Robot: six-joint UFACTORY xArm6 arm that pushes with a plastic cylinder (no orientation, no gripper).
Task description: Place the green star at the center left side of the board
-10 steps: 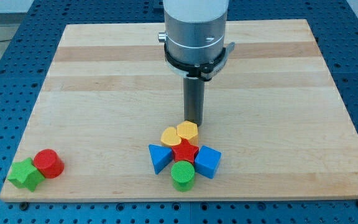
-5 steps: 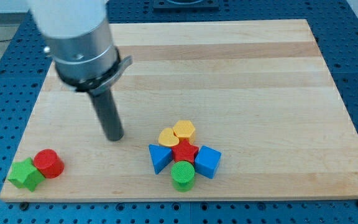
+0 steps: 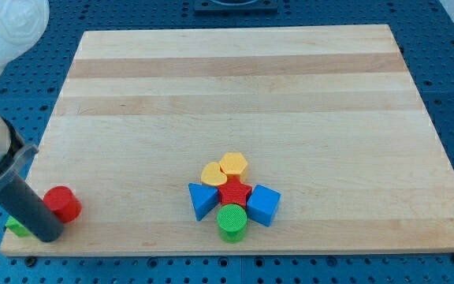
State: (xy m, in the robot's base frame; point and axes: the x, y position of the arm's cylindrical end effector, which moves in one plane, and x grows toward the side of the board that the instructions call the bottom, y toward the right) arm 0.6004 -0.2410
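The board (image 3: 235, 87) is the biggest thing here, a pale wooden top with lots of bare space. My rod comes in from the view's left, at about 8 o'clock on the board. I have no jaws to open or close, only a straight rod.

My tip (image 3: 47, 237) is down at the bottom left corner. It sits just in front of the green star (image 3: 16, 229), so only a small green bit shows at the tip's 9 o'clock. The red cylinder (image 3: 63, 203) is just beside the tip, at about 1 o'clock.

Near the board's 6 o'clock is a bunch of blocks packed together: a blue triangle (image 3: 202, 199), a blue cube (image 3: 264, 204), a red star (image 3: 234, 192), a green cylinder (image 3: 232, 222), and two yellow blocks (image 3: 225, 168).

I think I am getting ready to push. The star must go toward 12 o'clock, along the left edge, so my tip should get under it first.
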